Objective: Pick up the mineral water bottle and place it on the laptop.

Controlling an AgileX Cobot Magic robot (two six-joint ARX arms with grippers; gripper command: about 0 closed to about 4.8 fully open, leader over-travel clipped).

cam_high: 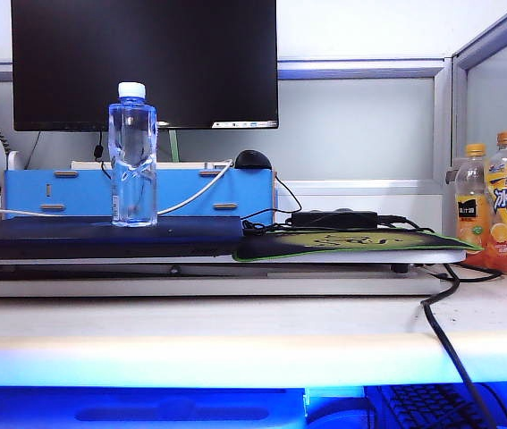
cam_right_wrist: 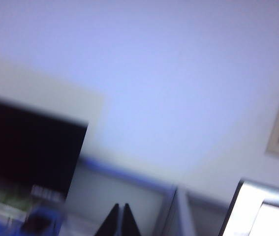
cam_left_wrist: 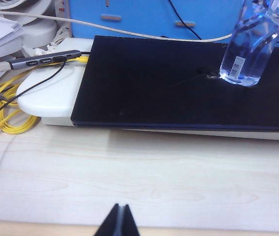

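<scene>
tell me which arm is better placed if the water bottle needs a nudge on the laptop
Left, probably. The left gripper, shut, faces the laptop with the mineral water bottle upright on it. The right gripper, also shut, points up at the wall.

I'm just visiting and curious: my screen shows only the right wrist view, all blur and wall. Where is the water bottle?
Observer: The mineral water bottle stands upright on the laptop, left of centre in the exterior view.
Operator: Is anything gripping it?
Observer: No. The left gripper, shut, hangs over bare table in front of the laptop; your right gripper, shut and empty, is absent from the exterior view.
Operator: Anything else nearby?
Observer: Two orange-drink bottles stand at the far right, past the mouse pad.
</scene>
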